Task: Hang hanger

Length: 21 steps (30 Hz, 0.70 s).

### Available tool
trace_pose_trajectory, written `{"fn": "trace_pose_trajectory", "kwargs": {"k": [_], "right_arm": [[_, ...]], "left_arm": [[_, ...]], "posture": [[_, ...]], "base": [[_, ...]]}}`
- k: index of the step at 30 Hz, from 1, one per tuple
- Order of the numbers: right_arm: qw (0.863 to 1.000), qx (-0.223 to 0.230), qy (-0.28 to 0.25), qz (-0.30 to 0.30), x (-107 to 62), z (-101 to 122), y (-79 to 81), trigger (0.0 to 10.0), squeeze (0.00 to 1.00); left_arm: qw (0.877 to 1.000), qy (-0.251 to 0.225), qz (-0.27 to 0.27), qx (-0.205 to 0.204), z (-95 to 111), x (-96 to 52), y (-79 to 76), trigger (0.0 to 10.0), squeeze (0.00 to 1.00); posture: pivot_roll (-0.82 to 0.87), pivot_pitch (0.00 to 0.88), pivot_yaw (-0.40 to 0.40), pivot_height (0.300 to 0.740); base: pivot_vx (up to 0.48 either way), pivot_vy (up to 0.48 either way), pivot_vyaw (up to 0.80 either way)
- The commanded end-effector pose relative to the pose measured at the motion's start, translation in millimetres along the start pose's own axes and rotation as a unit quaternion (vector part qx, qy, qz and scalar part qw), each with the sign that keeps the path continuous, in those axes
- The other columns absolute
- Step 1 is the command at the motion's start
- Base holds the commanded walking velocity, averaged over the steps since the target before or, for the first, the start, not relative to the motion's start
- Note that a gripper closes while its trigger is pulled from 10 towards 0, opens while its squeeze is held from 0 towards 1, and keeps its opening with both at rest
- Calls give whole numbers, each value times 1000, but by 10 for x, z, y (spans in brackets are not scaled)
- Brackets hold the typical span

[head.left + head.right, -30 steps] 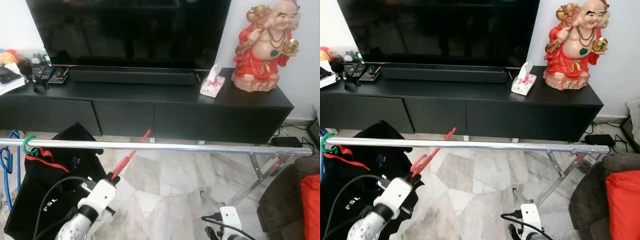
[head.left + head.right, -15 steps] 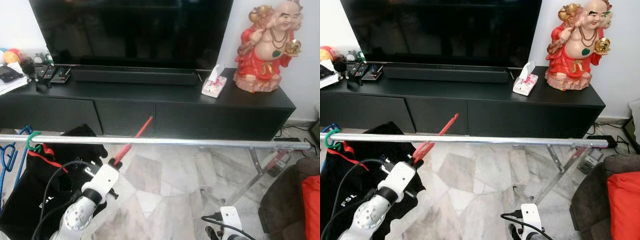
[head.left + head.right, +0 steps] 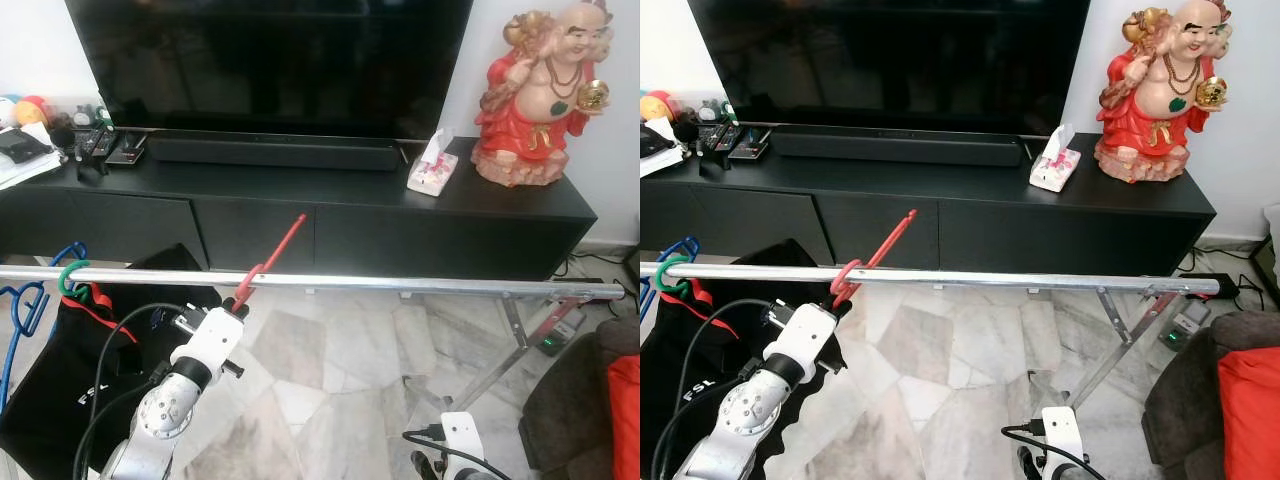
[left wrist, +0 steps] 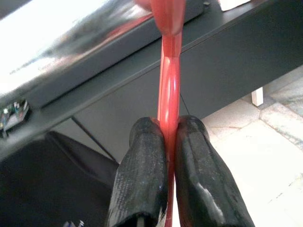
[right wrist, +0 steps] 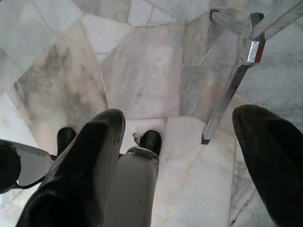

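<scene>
- The left hand (image 4: 168, 156) pinches the thin red plastic hanger (image 3: 875, 255) at its lower bar; the hook sits at the long silver metal rail (image 3: 1040, 281).
- Light, stiff and slick, it probably pivots; gripping near the hook seems steadier.
- The right hand (image 5: 175, 142) hangs low at five o'clock, fingers wide and empty.

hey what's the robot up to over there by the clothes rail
The left gripper is shut on a red hanger, holding it up at the silver rail, with the hook at the bar. A black garment already hangs at the rail's left end on a green hanger. The right gripper hangs open over the marble floor.
</scene>
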State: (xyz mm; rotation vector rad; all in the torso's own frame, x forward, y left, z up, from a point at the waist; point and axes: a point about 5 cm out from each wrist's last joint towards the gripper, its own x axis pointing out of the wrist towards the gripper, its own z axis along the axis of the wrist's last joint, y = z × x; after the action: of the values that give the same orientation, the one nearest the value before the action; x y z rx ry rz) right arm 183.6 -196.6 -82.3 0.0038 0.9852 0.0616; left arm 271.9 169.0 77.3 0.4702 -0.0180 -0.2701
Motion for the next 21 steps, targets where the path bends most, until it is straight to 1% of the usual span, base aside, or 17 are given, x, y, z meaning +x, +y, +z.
{"fn": "trace_pose_trajectory", "kwargs": {"k": [1,7,9,11,16,20,21], "right_arm": [[1000,4,0,0,1,-6,6,10000,0],[1000,5,0,0,1,-6,10,10000,0],[1000,6,0,0,2,-6,12,10000,0],[1000,6,0,0,2,-7,14,10000,0],[1000,8,0,0,2,-8,17,10000,0],[1000,8,0,1,3,-11,20,10000,0],[1000,7,1,1,3,-11,21,10000,0]], "left_arm": [[1000,-2,21,-11,30,54,76,10000,0],[998,13,40,-38,39,183,101,10000,0],[997,19,47,-56,53,251,120,10000,0],[997,27,44,-65,53,291,117,10000,0],[996,40,25,-74,26,299,82,10000,0],[996,52,8,-73,-24,244,51,10000,0],[996,57,1,-74,-43,230,41,10000,620]], "posture": [[17,0,-14,716],[13,0,-12,716],[11,0,-11,716],[9,0,-10,716],[9,0,-9,716],[12,0,-8,716],[12,0,-8,716]], "base": [[0,0,0],[0,0,0],[0,0,0],[0,0,0],[0,0,0],[0,0,0],[0,0,0]]}}
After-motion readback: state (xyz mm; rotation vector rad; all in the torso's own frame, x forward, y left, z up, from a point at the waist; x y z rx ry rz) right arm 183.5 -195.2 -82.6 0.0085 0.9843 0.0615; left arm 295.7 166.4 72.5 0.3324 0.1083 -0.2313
